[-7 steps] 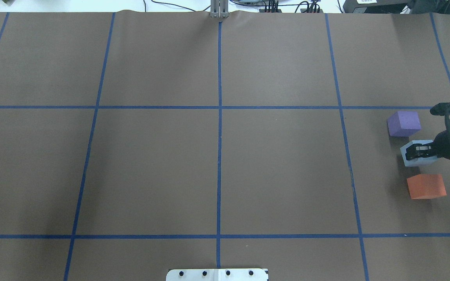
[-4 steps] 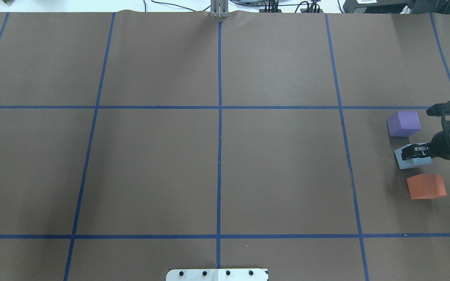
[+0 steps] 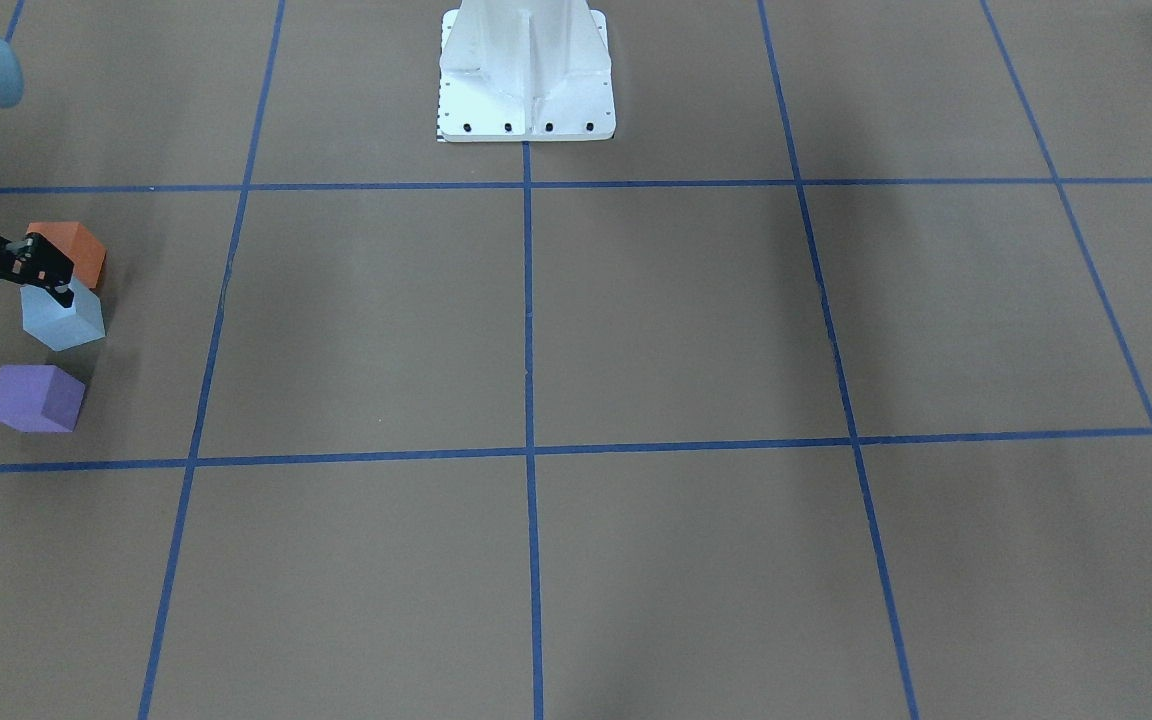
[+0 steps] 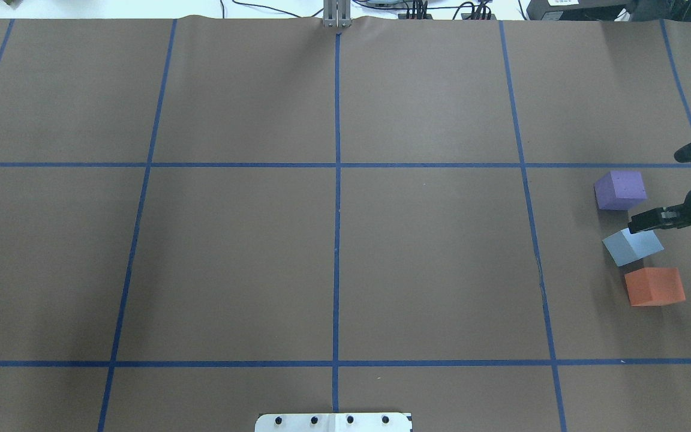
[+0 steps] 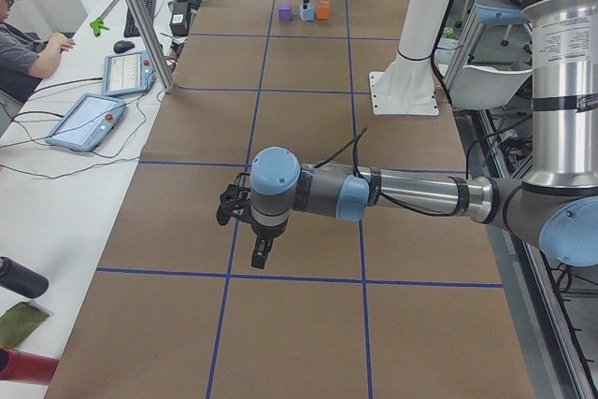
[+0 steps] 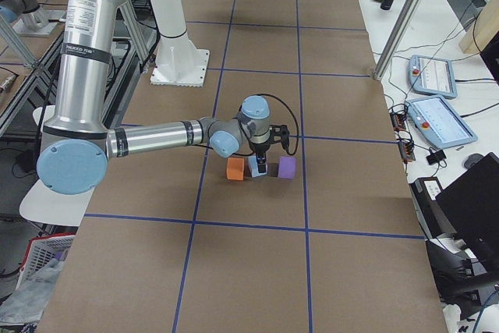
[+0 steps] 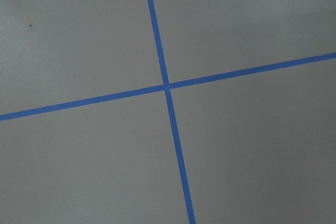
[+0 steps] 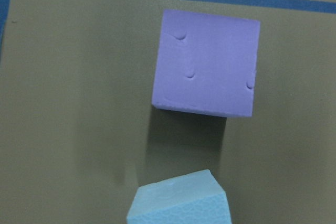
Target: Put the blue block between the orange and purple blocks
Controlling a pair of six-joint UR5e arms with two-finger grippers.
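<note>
The light blue block (image 4: 632, 246) rests on the table at the far right, between the purple block (image 4: 620, 189) and the orange block (image 4: 654, 286), turned slightly askew. My right gripper (image 4: 636, 223) is open and empty, raised just above the blue block's far edge. The right wrist view shows the purple block (image 8: 207, 61) and the blue block's top (image 8: 181, 203) with no fingers in it. The front view shows the same row (image 3: 61, 315). My left gripper (image 5: 261, 254) shows only in the exterior left view, high over the table; I cannot tell whether it is open or shut.
The brown table cover carries a grid of blue tape lines (image 4: 337, 165). The robot's white base plate (image 4: 333, 422) sits at the near middle edge. The three blocks lie close to the table's right edge. An operator (image 5: 28, 44) sits beyond the far side.
My right gripper has let go of the blue block, lifted and drawn back to the right. The blue block now rests on the table between the other two.
</note>
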